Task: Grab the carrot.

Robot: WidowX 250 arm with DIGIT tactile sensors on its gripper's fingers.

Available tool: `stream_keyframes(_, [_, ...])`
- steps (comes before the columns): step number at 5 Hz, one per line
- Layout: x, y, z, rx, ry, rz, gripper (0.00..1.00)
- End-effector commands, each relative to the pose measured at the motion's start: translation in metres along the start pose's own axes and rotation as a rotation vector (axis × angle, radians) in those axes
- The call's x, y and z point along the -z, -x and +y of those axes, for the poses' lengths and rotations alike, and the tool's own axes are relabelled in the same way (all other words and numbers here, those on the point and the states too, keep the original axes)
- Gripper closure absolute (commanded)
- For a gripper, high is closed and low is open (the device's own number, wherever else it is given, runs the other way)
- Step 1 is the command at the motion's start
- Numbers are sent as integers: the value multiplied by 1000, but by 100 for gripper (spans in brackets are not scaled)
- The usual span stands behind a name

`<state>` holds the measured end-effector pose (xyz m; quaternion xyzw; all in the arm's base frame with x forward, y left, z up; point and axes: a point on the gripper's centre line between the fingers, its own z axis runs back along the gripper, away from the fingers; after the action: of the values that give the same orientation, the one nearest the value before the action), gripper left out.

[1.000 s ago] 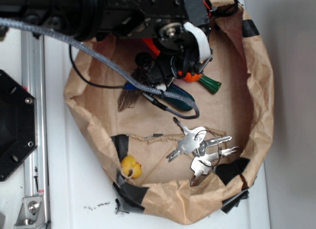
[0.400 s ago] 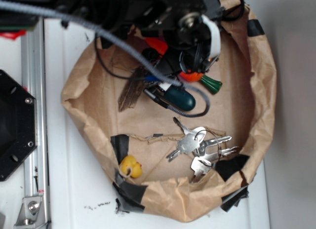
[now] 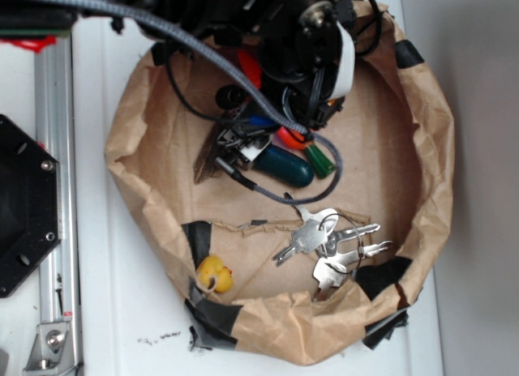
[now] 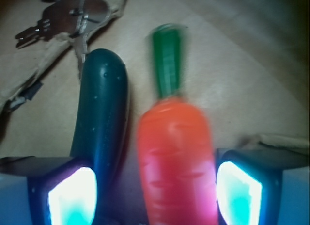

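Note:
The carrot (image 4: 177,152), glossy orange with a green stem, lies on the brown paper between my gripper's (image 4: 155,198) two fingers, stem pointing away. The dark green cucumber toy (image 4: 101,118) lies alongside it, against the left pad (image 4: 72,196). The right pad (image 4: 240,196) stands just beside the carrot. The jaws are open and straddle both toys. In the exterior view the carrot (image 3: 290,138) and cucumber (image 3: 284,167) lie side by side under the arm, and my gripper (image 3: 272,139) is mostly hidden by the arm and cable.
The toys sit in a crumpled brown paper bowl (image 3: 422,149) patched with black tape. A bunch of keys (image 3: 324,242) lies in front, also seen in the wrist view (image 4: 68,14). A yellow duck (image 3: 215,273) sits at the front-left rim. A grey braided cable (image 3: 203,68) crosses above.
The arm has moved up and slightly right. The carrot has swung so that its stem points down-right, closer to the cucumber, and both toys have shifted slightly left.

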<state>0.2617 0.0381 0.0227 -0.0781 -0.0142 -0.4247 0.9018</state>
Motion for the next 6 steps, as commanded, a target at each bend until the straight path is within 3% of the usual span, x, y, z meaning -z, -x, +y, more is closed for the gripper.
stream_keyframes(1, [-21, -24, -24, 69, -27, -14, 0])
stream_keyframes(4, [-94, -17, 1, -33, -172, -118, 0])
stream_keyframes(5, [-87, -13, 10, -22, -196, -116, 0])
stream_keyframes(6, [-71, -8, 16, -27, -179, -76, 0])
